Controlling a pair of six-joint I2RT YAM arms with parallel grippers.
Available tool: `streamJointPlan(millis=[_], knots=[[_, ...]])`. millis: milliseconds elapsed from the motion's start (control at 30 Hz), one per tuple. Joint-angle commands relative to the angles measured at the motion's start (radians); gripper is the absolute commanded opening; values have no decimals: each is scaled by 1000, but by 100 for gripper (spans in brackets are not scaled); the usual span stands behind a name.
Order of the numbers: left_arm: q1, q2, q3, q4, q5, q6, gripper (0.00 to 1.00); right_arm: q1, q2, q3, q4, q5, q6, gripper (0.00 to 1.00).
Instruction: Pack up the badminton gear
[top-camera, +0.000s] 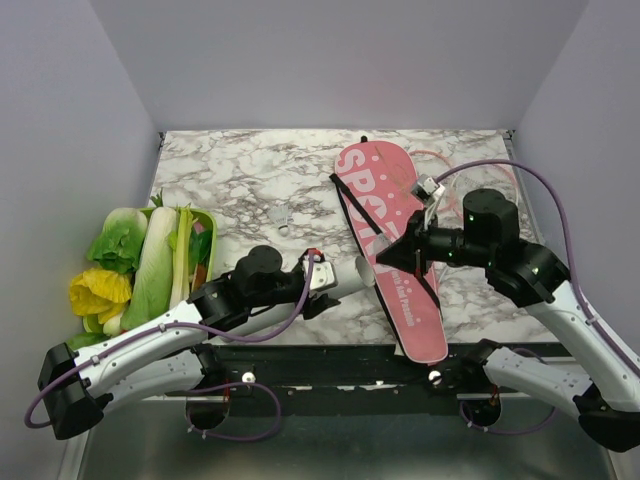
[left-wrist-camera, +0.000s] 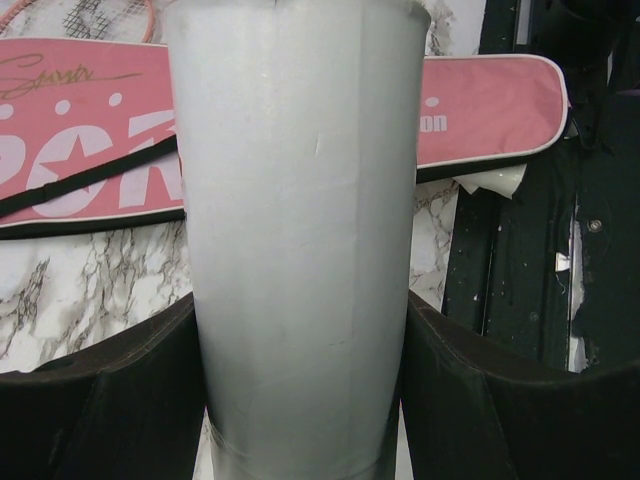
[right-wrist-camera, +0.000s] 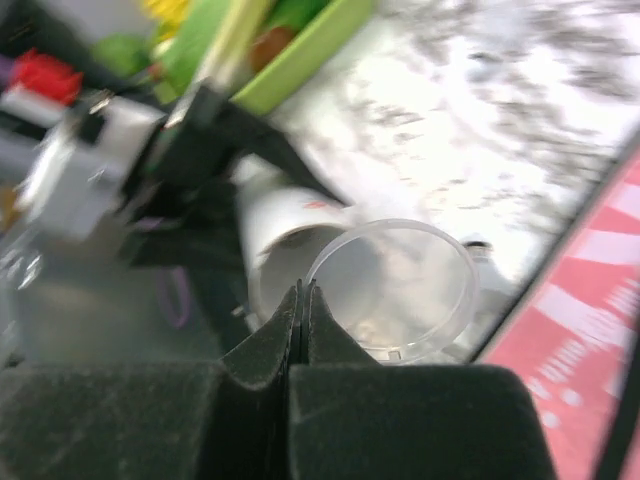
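My left gripper (top-camera: 328, 280) is shut on the white tube (top-camera: 352, 274), held at a slant with its open end toward the pink "SPORT" cover (top-camera: 420, 320). In the left wrist view the tube (left-wrist-camera: 300, 200) fills the space between the fingers (left-wrist-camera: 490, 400), with the cover (left-wrist-camera: 490, 110) behind it. My right gripper (top-camera: 386, 254) is shut on the rim of a clear round lid (right-wrist-camera: 400, 290), held just in front of the tube's open mouth (right-wrist-camera: 270, 250). A pink racket frame (top-camera: 445, 160) lies partly under the cover at the back right. A small white shuttlecock (top-camera: 283, 217) lies mid-table.
A green tray of leafy vegetables (top-camera: 205, 222) stands at the left edge, close behind my left arm. The cover's black strap (top-camera: 375, 240) runs along it under the right gripper. A black rail (top-camera: 330, 365) runs along the table's near edge.
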Motion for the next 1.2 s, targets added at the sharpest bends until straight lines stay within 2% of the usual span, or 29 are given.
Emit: streamJointPlan(millis=[0, 67, 133, 267, 367, 533, 633, 800, 1167], knots=[[-9, -7, 0, 0, -41, 5, 0, 0, 37, 65, -154, 528, 38, 1], [-9, -14, 4, -5, -54, 2, 0, -10, 80, 64, -183, 708, 72, 1], [-9, -18, 4, -10, -57, 0, 0, -38, 108, 39, -193, 767, 121, 1], [-15, -20, 11, -8, -63, -9, 0, -199, 163, -31, -171, 858, 216, 1], [-17, -23, 17, -6, -86, -21, 0, -294, 201, -90, -105, 847, 264, 1], [-18, -26, 23, -7, -123, -34, 0, -334, 340, -91, -21, 837, 288, 1], [-18, -26, 24, -6, -133, -41, 0, -334, 421, -53, 14, 797, 287, 1], [-20, -30, 32, -13, -156, -49, 0, -334, 611, 71, 51, 622, 235, 1], [-20, -32, 44, -29, -179, -67, 0, -334, 847, 220, 11, 694, 212, 1]])
